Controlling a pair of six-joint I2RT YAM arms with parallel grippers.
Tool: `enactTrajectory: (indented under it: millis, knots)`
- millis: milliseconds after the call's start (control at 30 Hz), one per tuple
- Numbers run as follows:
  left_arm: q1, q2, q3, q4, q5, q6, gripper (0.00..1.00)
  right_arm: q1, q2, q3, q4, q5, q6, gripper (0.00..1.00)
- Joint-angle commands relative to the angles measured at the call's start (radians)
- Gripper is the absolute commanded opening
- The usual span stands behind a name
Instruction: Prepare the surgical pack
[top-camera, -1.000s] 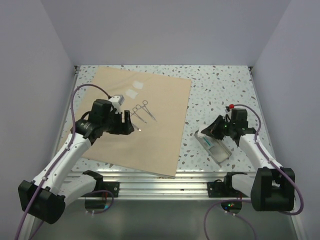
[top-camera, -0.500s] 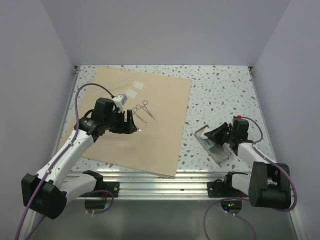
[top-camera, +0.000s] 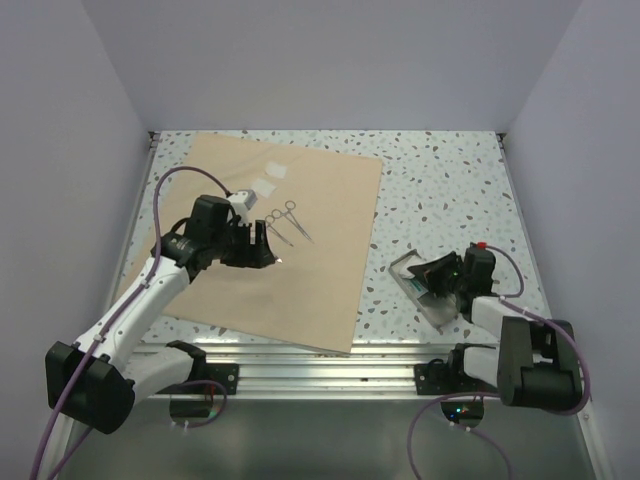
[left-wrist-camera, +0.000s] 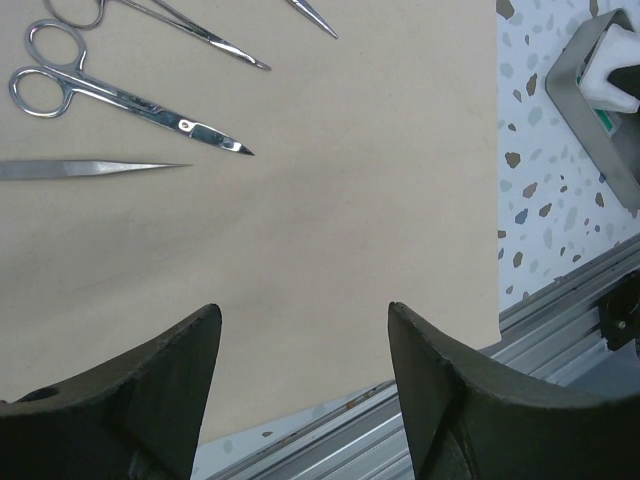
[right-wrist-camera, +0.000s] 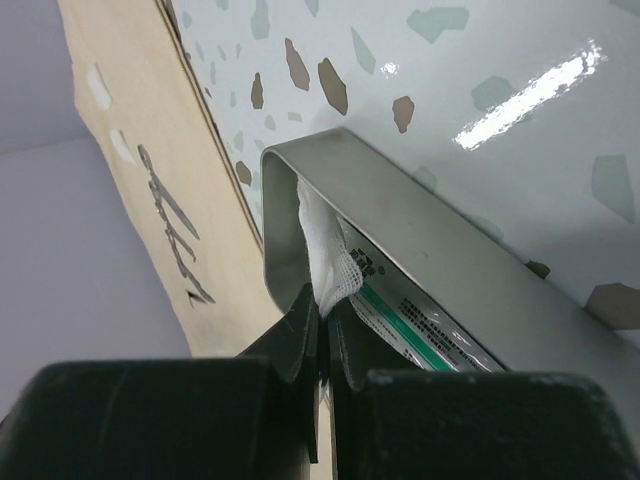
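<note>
The surgical pack wrap is a wide tan sheet (top-camera: 300, 270) lying flat on the left half of the table, also in the left wrist view (left-wrist-camera: 350, 200). On it lie scissors (left-wrist-camera: 120, 100), tweezers (left-wrist-camera: 90, 168) and another instrument (left-wrist-camera: 200, 30), seen from above as a cluster (top-camera: 286, 222). My left gripper (top-camera: 264, 250) hovers open and empty over the sheet (left-wrist-camera: 300, 330), just near of the instruments. My right gripper (top-camera: 428, 280) is shut on white gauze (right-wrist-camera: 325, 250) in the small metal tray (right-wrist-camera: 430, 240), low at its far end.
Two pale gauze squares (top-camera: 270, 180) lie on the far part of the sheet. The tray (top-camera: 443, 310) sits on the speckled table right of the sheet and holds a green-striped packet (right-wrist-camera: 420, 322). A metal rail (top-camera: 320, 370) runs along the near edge.
My right arm has drawn back and lowered toward the near edge, its gripper staying at the tray. My left gripper has barely shifted over the sheet.
</note>
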Motion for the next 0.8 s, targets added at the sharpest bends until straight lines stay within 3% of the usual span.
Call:
enactTrajectory:
  millis: [0, 400, 767]
  knots:
    - [-0.002, -0.002, 0.009, 0.026, 0.019, 0.021, 0.71, -0.006, 0.026, -0.017, 0.137, 0.012, 0.059, 0.0]
    - [-0.004, -0.009, 0.008, 0.017, 0.019, 0.016, 0.71, -0.006, 0.133, -0.042, 0.269, 0.03, 0.136, 0.0]
    - [-0.004, 0.001, 0.005, 0.026, 0.03, 0.015, 0.71, -0.006, 0.133, 0.001, 0.16, 0.04, 0.086, 0.0]
